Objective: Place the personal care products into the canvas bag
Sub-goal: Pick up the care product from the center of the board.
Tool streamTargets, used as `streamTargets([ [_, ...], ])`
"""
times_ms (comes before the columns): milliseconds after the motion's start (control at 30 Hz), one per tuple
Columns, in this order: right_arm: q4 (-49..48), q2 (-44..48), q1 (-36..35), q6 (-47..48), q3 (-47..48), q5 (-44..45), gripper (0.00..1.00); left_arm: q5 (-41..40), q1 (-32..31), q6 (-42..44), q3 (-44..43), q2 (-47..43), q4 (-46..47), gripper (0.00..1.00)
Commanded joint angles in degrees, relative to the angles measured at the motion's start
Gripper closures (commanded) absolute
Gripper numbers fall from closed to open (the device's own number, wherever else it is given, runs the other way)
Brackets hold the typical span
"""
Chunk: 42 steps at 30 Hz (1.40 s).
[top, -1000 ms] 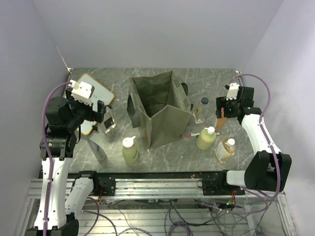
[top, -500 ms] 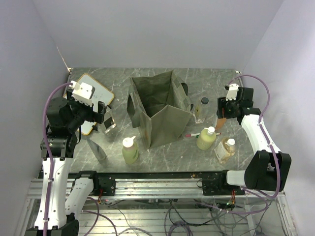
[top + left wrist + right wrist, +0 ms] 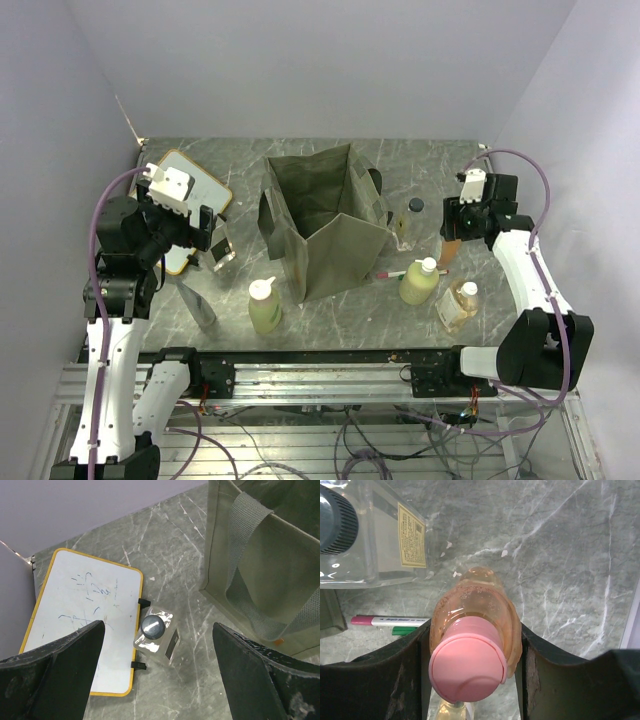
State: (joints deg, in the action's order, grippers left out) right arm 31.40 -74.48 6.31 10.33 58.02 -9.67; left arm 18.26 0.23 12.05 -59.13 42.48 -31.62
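**Two-arm rig, overhead and wrist views.** The canvas bag [image 3: 340, 255] stands open-mouthed at mid-table. To its right, the right gripper [image 3: 472, 642] is clamped on the slim orange bottle [image 3: 472, 600] — both fingers [image 3: 395, 680] press against its sides just below the pink cap. A clear black-capped bottle [image 3: 375, 545] and the pen [image 3: 387, 622] lie close by on the marble. To the left of the bag, the left gripper [image 3: 157, 627] hangs with its jaws spread wide and grips nothing. Directly beneath it, a small dark-lidded jar [image 3: 152, 628] rests just beside the edge of the whiteboard [image 3: 80, 625]. Other products sit on the table [image 3: 420, 160], outside the bag — a yellow-green bottle [image 3: 265, 308] at front left, a second yellow-green bottle [image 3: 418, 283] at front right, an amber square bottle [image 3: 457, 305] next to the latter, and a grey tube [image 3: 197, 305] near the left arm.
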Motion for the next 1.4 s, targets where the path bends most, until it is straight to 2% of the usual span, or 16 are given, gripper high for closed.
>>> streamTargets([
  [0,-2.1,3.4,0.2,0.9,6.0,-1.4,1.00,1.4,0.6,1.0,-0.2,-0.1,0.4,0.00],
  [967,2.8,4.5,-0.4,0.6,12.1,-4.1,1.00,1.7,0.6,1.4,-0.2,0.5,0.0,0.01],
  [1367,9.3,5.3,-2.3,-2.3,25.9,-2.5,1.00,1.8,0.6,2.9,-0.5,1.9,-0.8,0.00],
])
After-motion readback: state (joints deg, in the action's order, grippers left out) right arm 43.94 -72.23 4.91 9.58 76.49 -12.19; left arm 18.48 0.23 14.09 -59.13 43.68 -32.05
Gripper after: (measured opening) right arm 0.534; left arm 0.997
